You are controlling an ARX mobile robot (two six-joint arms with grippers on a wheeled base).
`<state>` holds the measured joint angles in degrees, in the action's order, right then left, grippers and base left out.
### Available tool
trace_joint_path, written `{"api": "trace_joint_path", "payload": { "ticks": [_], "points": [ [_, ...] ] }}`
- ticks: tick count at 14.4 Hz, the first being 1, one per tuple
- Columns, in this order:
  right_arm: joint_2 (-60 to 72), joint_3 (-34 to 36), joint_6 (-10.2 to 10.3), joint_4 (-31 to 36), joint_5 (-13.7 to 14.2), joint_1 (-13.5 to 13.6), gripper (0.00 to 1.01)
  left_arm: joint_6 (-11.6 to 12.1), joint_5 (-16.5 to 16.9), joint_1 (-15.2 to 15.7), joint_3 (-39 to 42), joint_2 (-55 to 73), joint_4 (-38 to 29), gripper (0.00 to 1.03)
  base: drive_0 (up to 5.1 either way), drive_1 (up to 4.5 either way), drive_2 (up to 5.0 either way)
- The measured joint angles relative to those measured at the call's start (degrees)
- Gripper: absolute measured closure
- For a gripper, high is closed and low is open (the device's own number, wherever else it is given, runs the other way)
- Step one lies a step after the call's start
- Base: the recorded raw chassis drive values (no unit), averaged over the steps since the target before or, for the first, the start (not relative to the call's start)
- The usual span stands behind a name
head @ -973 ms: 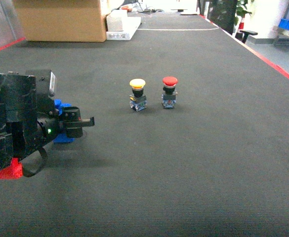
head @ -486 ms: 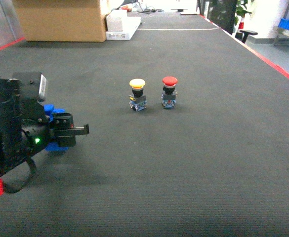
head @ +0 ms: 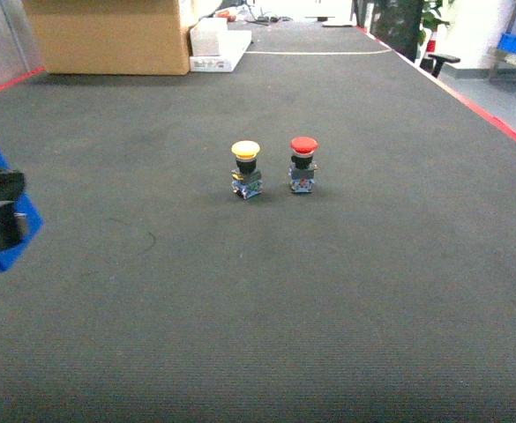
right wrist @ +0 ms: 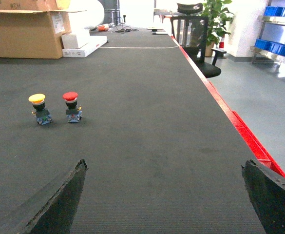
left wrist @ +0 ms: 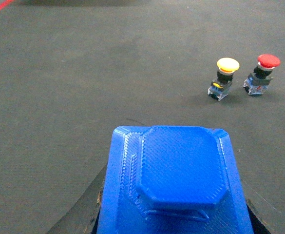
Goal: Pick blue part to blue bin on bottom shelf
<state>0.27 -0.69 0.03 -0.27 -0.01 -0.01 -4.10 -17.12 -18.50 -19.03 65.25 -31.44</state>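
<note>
Left wrist view: the left tool [left wrist: 174, 214] clamps the blue part [left wrist: 176, 170], lifted clear of the table [left wrist: 59, 87]. Right tool [right wrist: 164, 195] hangs wide, empty. The only bins and shelves in sight are off in the background, so I'd carry it level, steering away from the yellow button [head: 246, 168].

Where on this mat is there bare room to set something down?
The mat is bare in front of the yellow button and red button and right toward the red edge. Only the buttons crowd it.
</note>
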Motion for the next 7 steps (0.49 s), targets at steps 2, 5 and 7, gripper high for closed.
{"api": "trace_joint_path", "payload": {
  "ticks": [2, 5, 7],
  "points": [
    [0.0, 0.0, 0.0, 0.0, 0.0, 0.0, 0.03, -0.5, -7.8, -5.6, 2.1, -20.2, 13.4, 0.59, 0.0, 0.0, 0.0],
    [0.0, 0.0, 0.0, 0.0, 0.0, 0.0, 0.03, -3.1, -14.7, -9.4, 2.6, -45.3, 34.4, 0.59, 0.0, 0.0, 0.0],
    [0.0, 0.0, 0.0, 0.0, 0.0, 0.0, 0.03, -4.1, -13.3, -7.1, 2.6, -50.5, 39.2, 0.59, 0.0, 0.0, 0.0]
  ]
}}
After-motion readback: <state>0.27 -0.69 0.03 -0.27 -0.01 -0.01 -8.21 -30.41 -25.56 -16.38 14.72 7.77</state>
